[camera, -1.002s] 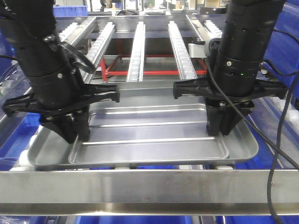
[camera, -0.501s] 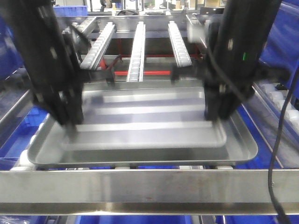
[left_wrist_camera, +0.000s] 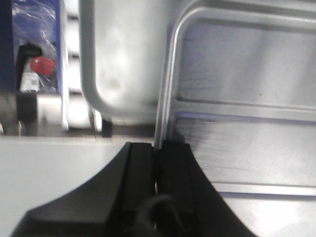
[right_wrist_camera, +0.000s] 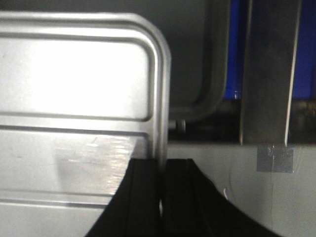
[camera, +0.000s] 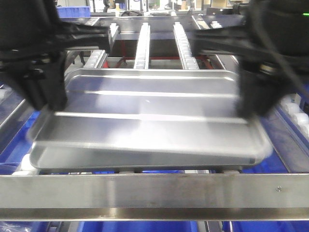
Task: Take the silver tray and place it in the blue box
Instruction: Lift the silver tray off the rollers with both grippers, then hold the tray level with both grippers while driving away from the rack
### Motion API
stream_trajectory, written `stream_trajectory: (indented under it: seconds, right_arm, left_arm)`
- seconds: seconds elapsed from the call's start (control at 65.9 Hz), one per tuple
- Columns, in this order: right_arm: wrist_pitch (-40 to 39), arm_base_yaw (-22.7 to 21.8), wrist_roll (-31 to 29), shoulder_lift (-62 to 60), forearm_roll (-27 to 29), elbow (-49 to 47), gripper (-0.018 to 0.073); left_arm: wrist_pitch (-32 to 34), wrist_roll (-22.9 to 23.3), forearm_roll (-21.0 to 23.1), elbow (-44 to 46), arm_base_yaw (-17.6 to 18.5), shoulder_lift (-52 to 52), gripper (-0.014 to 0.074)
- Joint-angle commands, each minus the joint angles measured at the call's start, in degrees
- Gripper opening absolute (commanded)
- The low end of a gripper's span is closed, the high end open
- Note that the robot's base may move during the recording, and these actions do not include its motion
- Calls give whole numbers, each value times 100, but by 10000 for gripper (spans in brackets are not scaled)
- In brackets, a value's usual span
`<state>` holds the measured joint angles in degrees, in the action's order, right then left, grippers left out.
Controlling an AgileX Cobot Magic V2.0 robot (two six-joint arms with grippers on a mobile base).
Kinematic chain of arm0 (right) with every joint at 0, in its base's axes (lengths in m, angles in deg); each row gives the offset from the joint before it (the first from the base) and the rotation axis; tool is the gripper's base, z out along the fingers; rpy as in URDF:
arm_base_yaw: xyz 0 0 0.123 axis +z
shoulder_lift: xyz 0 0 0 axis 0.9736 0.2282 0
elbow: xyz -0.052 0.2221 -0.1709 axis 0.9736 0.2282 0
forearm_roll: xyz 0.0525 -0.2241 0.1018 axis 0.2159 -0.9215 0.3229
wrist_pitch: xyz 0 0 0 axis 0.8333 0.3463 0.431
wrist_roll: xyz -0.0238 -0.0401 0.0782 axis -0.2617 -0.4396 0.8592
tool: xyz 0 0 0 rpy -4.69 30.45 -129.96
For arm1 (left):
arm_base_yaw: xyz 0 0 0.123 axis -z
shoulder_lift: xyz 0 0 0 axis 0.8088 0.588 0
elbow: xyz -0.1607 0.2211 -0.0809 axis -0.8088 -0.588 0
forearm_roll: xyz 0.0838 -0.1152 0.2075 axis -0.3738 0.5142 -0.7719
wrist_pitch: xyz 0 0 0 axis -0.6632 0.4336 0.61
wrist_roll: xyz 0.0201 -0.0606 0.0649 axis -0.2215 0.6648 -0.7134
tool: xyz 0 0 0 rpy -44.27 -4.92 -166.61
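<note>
The silver tray [camera: 145, 111] is held in the air between both arms, tilted with its far edge higher, and it is motion-blurred. My left gripper [camera: 48, 96] is shut on its left rim, which shows pinched between the black fingers in the left wrist view [left_wrist_camera: 158, 145]. My right gripper [camera: 256, 104] is shut on its right rim, also seen in the right wrist view [right_wrist_camera: 162, 160]. The tray's recessed panel fills about half of each wrist view [left_wrist_camera: 237, 74] [right_wrist_camera: 74, 74]. Blue plastic shows below the front rail [camera: 145, 226]; I cannot make out the blue box's outline.
A second silver tray lies under the held one; its corner shows in the wrist views [left_wrist_camera: 123, 54] [right_wrist_camera: 207, 74]. A flat steel rail bar [camera: 154, 193] crosses the front. Roller tracks [camera: 142, 48] run away behind. A steel rail runs back along the right.
Both grippers have risen with the top tray, lifting it off the tray beneath and toward the camera. One second ago it was still in the tray beneath.
</note>
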<state>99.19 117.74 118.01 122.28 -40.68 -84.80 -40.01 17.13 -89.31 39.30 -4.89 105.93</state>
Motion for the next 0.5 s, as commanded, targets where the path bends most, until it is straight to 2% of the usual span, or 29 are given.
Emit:
stream_trajectory:
  seconds: [0.0, 0.167, 0.273, 0.486]
  right_arm:
    - [-239, 326, 447, -607, -226, 175, 51]
    - [-26, 753, 849, -1180, -242, 530, 51]
    - [73, 935, 1160, -1316, -410, 679, 51]
    - [135, 1022, 1180, -1316, -577, 688, 51]
  left_arm:
    - [195, 534, -48, -137, 338, -521, -97]
    - [113, 1231, -65, -707, 994, -1010, -97]
    - [76, 1785, -329, -887, 1378, -1177, -96]
    - [76, 1845, -401, -888, 1431, -1173, -97]
